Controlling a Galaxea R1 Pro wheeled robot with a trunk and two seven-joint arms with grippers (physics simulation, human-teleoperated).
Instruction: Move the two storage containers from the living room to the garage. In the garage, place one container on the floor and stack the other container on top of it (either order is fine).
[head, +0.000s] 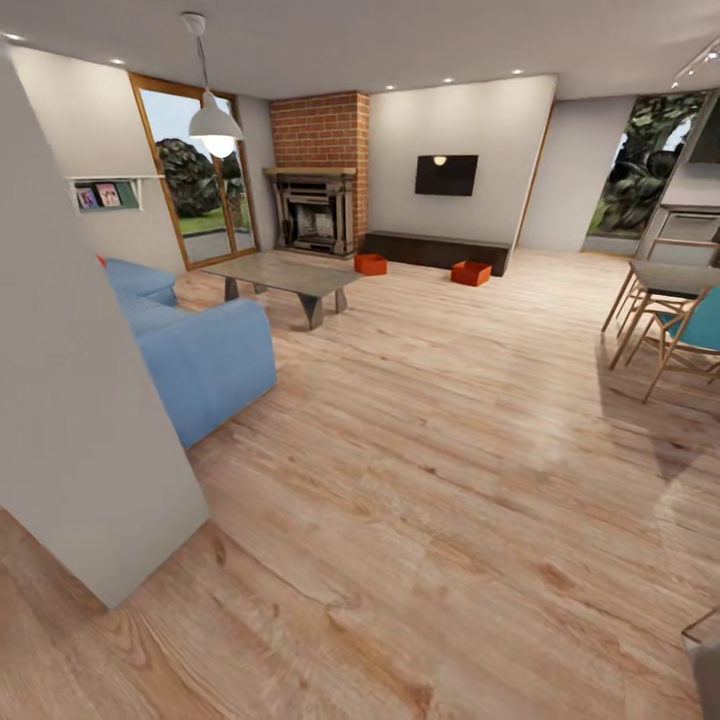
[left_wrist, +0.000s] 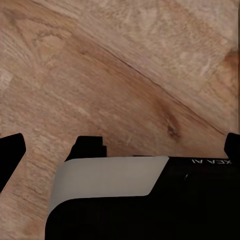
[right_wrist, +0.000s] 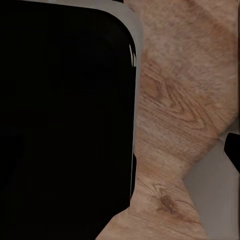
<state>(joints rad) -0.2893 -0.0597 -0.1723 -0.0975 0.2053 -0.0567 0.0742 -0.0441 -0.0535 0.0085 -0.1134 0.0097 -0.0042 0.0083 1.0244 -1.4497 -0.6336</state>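
Upside-down letters "XEA AI", partly cut off, on black robot body (left_wrist: 200, 200)

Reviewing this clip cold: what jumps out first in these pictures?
Two orange-red storage containers stand out on the light wood floor at the far end of the living room, in front of the long dark cabinet under the black TV. The brick fireplace rises to their left, and a blue sofa sits nearer on the left beside a grey coffee table.

Open wood floor (head: 420, 420) ahead, blue sofa (head: 195, 350) left, dining chairs (head: 670, 330) right
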